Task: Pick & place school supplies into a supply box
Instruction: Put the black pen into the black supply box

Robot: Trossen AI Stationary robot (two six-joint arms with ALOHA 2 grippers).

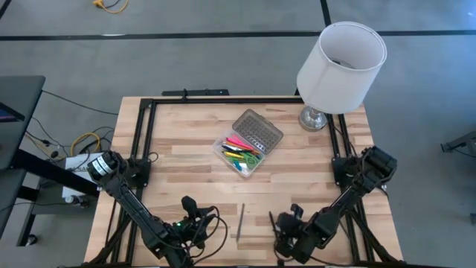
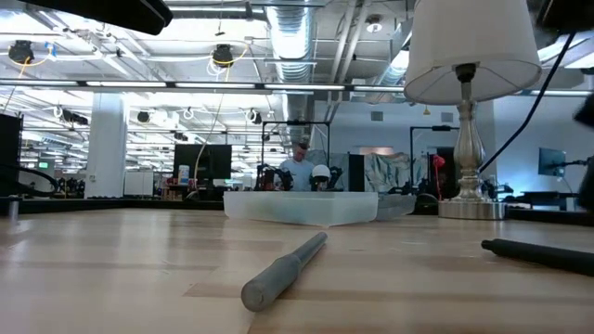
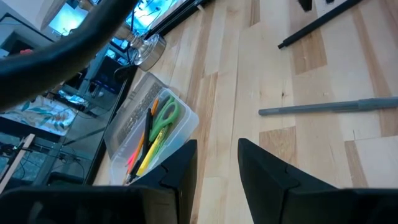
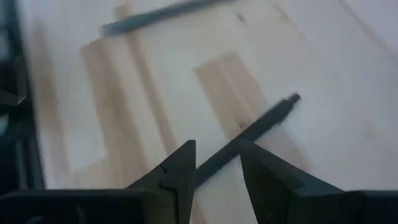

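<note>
- The left arm runs from its base at the table's left edge down to the near edge, folded low.
- The left gripper [image 1: 195,220] sits near the front edge, left of centre, pointing towards the middle of the table.
- In the left wrist view, the left gripper's [image 3: 217,168] two dark fingers stand apart with a narrow gap, nothing between them.
- The right arm reaches from its base at the right edge down to the near edge, also folded low.
- The right gripper [image 1: 286,222] sits near the front edge, right of centre.
- In the right wrist view, the right gripper's [image 4: 217,165] fingers are spread, nothing clamped between them.
</note>
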